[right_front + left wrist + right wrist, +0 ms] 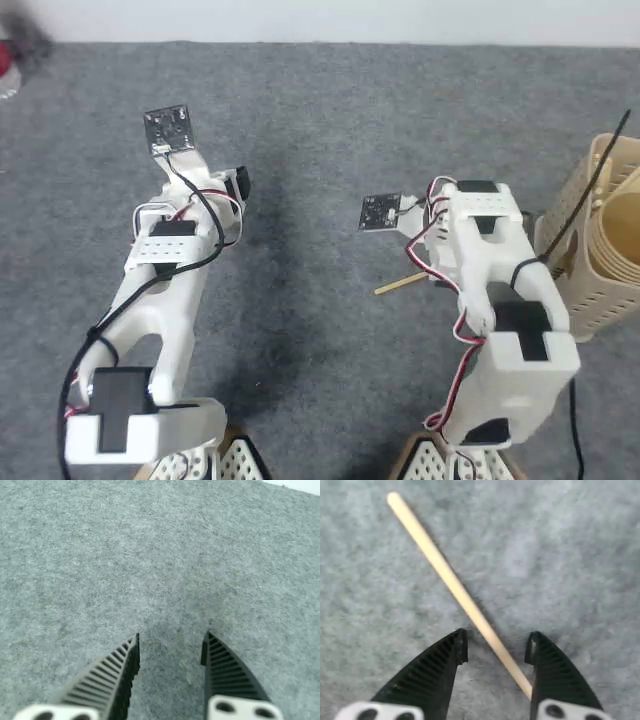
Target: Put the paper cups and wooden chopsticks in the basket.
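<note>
A wooden chopstick (455,587) lies flat on the grey carpet and runs between the two black fingers of my right gripper (496,646), which is open just above it. In the high view one end of the chopstick (398,285) pokes out from under the right arm (485,250). My left gripper (171,645) is open over bare carpet with nothing between its fingers. The left arm (175,245) stands at the left of the table. The beige slatted basket (596,225) stands at the right edge with paper cups (628,235) inside it.
Grey carpet (320,130) covers the whole table. A black cable (585,190) crosses in front of the basket. A red and clear object (8,62) sits at the far left corner.
</note>
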Tool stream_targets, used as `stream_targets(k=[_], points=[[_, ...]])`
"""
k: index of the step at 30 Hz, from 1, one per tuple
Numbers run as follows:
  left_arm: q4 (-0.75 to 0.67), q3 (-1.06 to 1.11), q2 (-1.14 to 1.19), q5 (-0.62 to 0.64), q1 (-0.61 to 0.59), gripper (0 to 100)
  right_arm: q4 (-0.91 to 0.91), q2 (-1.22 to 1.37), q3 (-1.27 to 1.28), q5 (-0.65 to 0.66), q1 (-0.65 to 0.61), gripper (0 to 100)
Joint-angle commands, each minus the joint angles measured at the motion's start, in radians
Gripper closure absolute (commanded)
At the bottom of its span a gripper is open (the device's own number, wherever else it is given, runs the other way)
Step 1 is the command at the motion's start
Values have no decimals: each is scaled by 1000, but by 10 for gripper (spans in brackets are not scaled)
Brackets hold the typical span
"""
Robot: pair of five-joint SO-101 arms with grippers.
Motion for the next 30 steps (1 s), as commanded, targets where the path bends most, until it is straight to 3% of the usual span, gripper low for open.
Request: stream_targets(k=[1, 4, 6, 12, 19, 24, 30], points=[[-21, -4, -8, 3, 0, 802, 8, 33, -61, 17, 8, 827], [-21, -4, -8, 3, 2, 802, 12, 35, -61, 17, 5, 998], [-21, -4, -8, 3, 2, 802, 35, 35, -66, 17, 7, 966], [-21, -4, -8, 3, 2, 802, 217, -102, -183, -6, -1, 990], [-21, -4, -8, 3, 2, 802, 269, -496, -325, -319, -99, 990], [-17, -2, -8, 3, 2, 802, 54, -740, -319, -588, -125, 990], [-15, -1, -8, 3, -2, 802, -328, -900, -233, -921, 128, 990]])
